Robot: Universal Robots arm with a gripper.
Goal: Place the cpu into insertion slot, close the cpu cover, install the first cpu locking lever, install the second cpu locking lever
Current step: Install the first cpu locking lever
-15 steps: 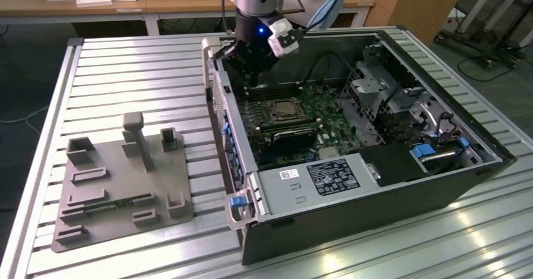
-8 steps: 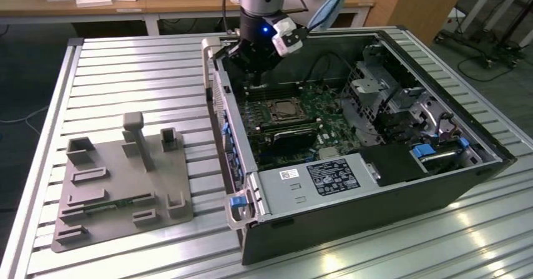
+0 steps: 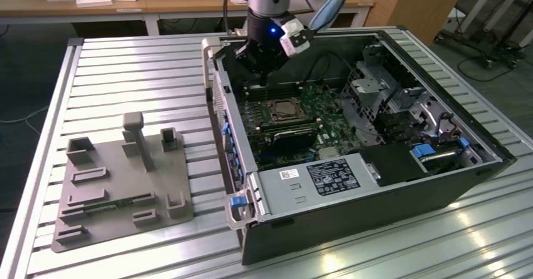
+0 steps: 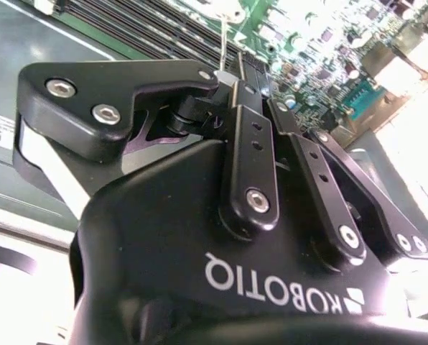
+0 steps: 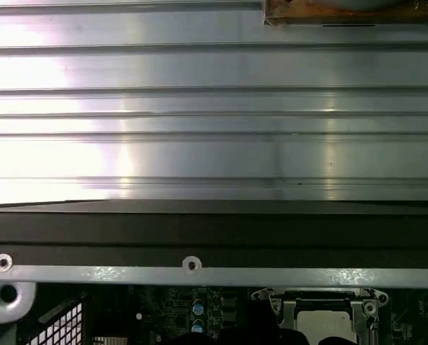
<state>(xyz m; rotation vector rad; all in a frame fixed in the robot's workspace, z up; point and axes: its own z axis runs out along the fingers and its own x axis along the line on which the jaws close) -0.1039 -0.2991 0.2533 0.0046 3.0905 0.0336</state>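
The gripper [image 3: 262, 78] hangs with its fingers pressed together and nothing between them, above the memory slots [image 3: 264, 92] just beside the insertion slot [image 3: 273, 119] in the open computer case [image 3: 375, 198]. The cpu [image 3: 289, 108] sits inside that slot, its silvery top showing through the cpu cover [image 5: 322, 295], which lies flat on it.
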